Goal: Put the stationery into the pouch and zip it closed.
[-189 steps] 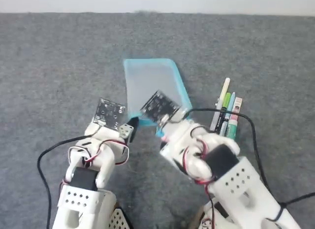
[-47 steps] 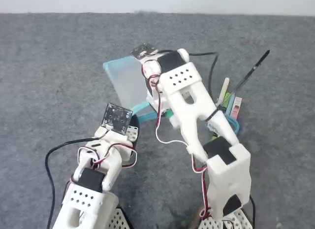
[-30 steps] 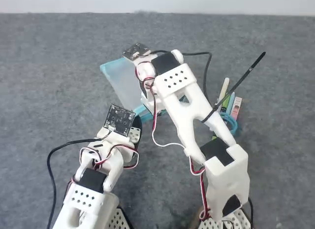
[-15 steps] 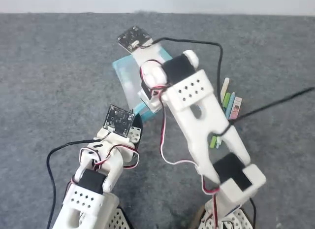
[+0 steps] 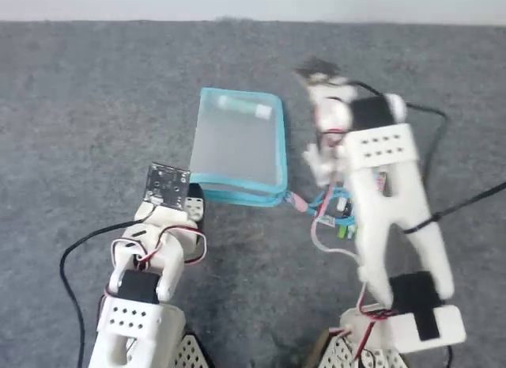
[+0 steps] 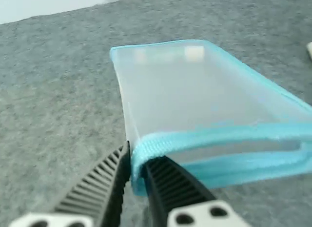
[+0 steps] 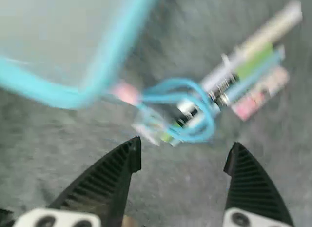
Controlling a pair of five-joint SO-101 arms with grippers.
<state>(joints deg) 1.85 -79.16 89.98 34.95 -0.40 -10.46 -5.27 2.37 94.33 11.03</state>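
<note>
left gripper [image 6: 136,169] is clamped tight on the near corner of the pouch [image 6: 195,95], ribbed fingers [image 6: 170,180] pinching the blue zipper edge right there. right gripper [image 7: 183,161] hangs with its jaws spread wide, holding nothing, above the grey mat [image 7: 161,188]. just beyond it are the bundle of pens [image 7: 246,73] and a tangle of cyan cord [image 7: 192,114] by the pink zipper tab [image 7: 126,94]. out from there, the pouch lies in the middle of the mat, zipper edge toward the arms, and a pale item [image 5: 245,107] shows through at its far end. the pens lie just beside the pouch's right side, mostly under the right arm [image 5: 387,194].
</note>
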